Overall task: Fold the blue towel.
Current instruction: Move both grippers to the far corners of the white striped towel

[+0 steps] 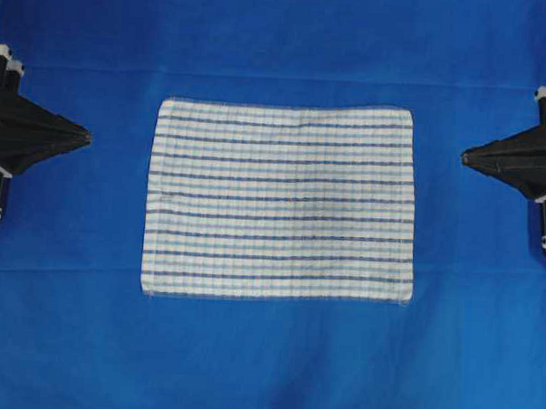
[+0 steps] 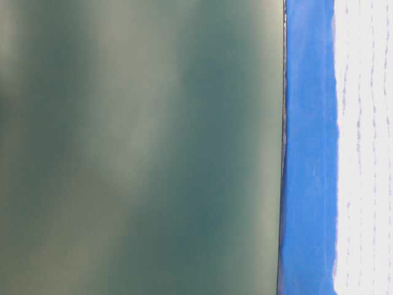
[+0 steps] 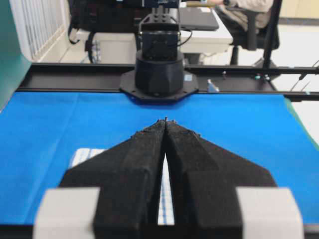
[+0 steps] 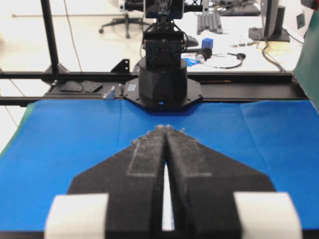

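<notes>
**A:** Status entry, left side to right. What's done?

**B:** Nothing, by my reading. My left jaws (image 1: 87, 138) sit clenched, tips meeting, holding nothing, parked at the left edge well apart from the blue towel (image 1: 280, 200). The towel lies flat and fully spread in the middle of the blue-covered surface (image 1: 266, 367). No fold or lifted corner visible. My right jaws (image 1: 465, 157) are likewise clenched and empty at the right edge.

**A:** Orientation of the towel?

**B:** In the overhead view its long axis runs left to right, toward each pair of jaws; dark stripes follow that axis. Edges roughly square with the frame, near edge slightly wider.

**A:** Remaining?

**B:** The whole fold: open, reach, grasp an edge, carry it over.
</notes>
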